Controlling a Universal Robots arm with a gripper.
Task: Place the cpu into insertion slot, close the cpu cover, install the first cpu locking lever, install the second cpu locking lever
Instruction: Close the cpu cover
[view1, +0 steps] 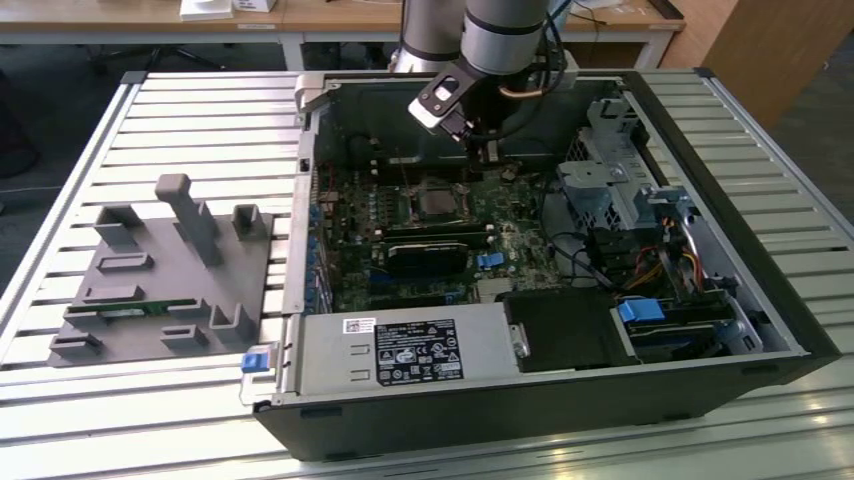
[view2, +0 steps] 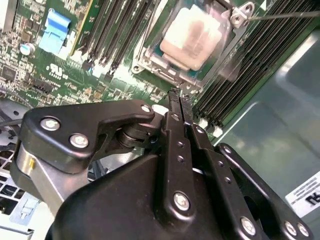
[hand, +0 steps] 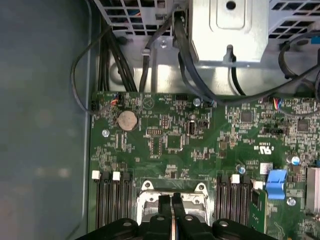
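Silver cpu (view2: 192, 35) lies in the slot (view2: 165, 75) just ahead of the hand (view2: 178, 94), whose 2 fingers (view2: 172, 112) are pressed together, empty, pointing at its near rim.

the circuit board (hand: 165, 145) was green with fine pale markings. the gripper (view2: 178, 97) was black with silvery screws. the cpu (view2: 192, 37) looked pale silver-white, perhaps washed out by glare. the clip (view2: 54, 31) was blue, the memory slots (view2: 235, 70) black.
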